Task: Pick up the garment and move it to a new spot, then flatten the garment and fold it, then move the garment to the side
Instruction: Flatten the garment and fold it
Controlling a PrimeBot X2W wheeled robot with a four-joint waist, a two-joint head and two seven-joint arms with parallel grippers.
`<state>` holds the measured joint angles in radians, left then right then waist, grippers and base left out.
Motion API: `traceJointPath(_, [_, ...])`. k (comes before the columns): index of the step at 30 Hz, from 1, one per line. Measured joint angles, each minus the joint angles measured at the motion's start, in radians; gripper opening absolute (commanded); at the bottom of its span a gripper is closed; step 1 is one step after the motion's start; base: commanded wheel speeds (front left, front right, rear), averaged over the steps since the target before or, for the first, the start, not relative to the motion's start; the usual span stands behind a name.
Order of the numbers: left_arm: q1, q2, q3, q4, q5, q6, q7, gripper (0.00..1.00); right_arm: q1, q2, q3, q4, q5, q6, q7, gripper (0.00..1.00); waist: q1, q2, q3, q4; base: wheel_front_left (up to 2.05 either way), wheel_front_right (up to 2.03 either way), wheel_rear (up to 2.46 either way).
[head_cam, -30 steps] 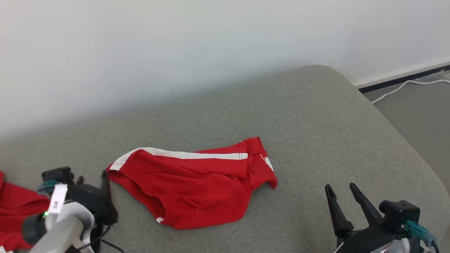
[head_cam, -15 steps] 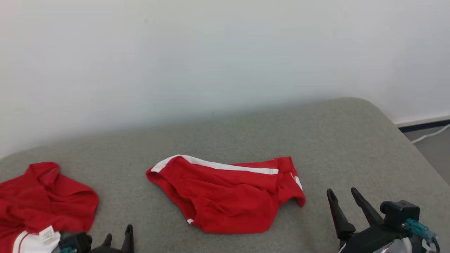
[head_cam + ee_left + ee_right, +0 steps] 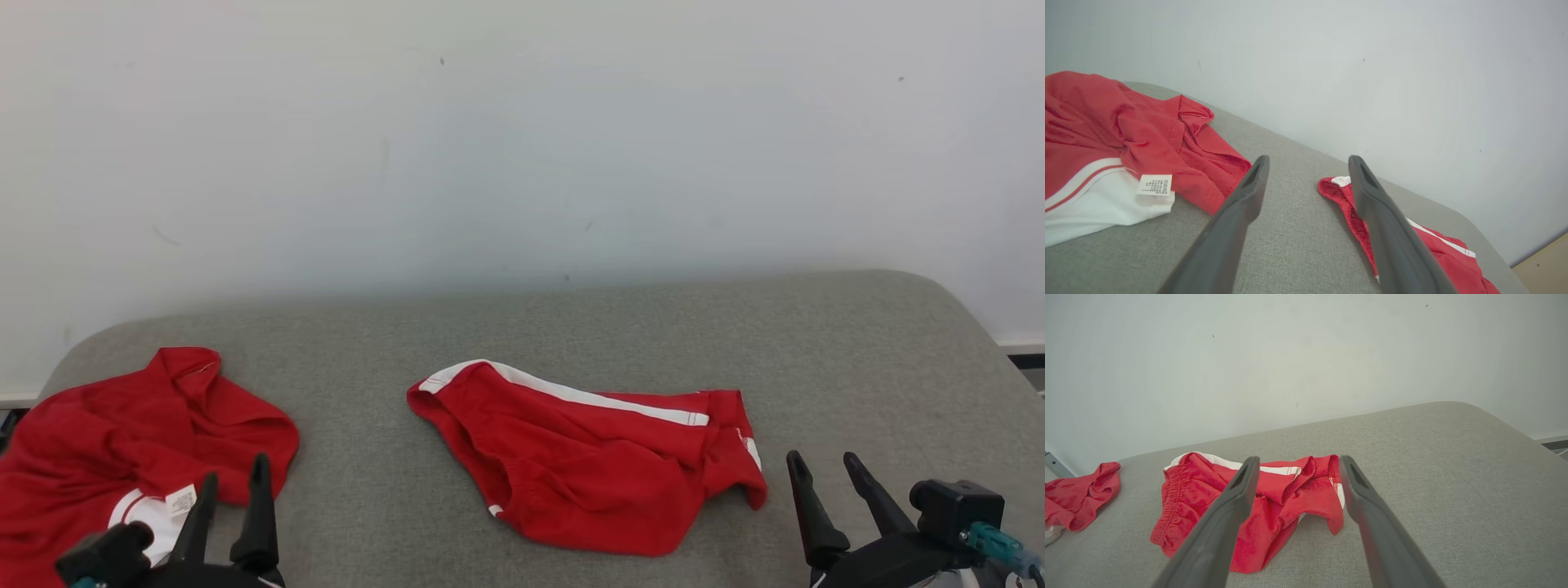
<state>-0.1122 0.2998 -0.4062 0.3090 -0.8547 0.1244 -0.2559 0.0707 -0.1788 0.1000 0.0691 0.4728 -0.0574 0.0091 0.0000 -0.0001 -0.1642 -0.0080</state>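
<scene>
Grey fabric-covered table [image 3: 571, 327], two red pieces on it. Far left: red shirt [image 3: 122, 425], crumpled, white panel and care label [image 3: 180, 500] facing up. Likely the garment to lift. Best to pinch one outer edge, not the bunched middle, so it hangs open. Left gripper [image 3: 236, 469] hovers beside the shirt's right edge, jaws wide, holding nothing. Centre: red shorts [image 3: 588, 465], white stripe, loosely doubled. Right gripper [image 3: 822, 457] near their right end, spread wide, empty, touching nothing.
</scene>
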Motion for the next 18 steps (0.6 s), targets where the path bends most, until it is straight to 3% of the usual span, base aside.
traceJointPath(4, [0.087,-0.013,0.048,-0.138,0.125,0.000,0.000,1.00,0.015,0.022,-0.004,-0.009,0.002,-0.006,-0.009,1.00,-0.0001,0.0000,-0.002,0.022,0.00,0.00,0.00])
traceJointPath(8, [0.167,-0.014,0.029,-0.215,0.210,0.000,0.000,1.00,0.016,0.027,-0.004,-0.011,0.002,-0.010,-0.019,1.00,0.0000,0.0000,0.002,0.024,0.00,0.00,0.00])
traceJointPath(14, [0.194,0.011,-0.016,-0.230,0.269,0.000,0.000,1.00,0.022,0.024,-0.003,-0.009,0.002,-0.013,-0.027,1.00,-0.0001,0.0000,0.015,0.016,0.00,0.00,0.00])
traceJointPath(18, [0.196,0.017,0.018,-0.228,0.285,0.000,0.011,1.00,0.023,0.016,-0.016,-0.007,0.000,-0.014,-0.040,1.00,0.0000,0.0000,0.026,0.006,0.00,0.00,0.00])
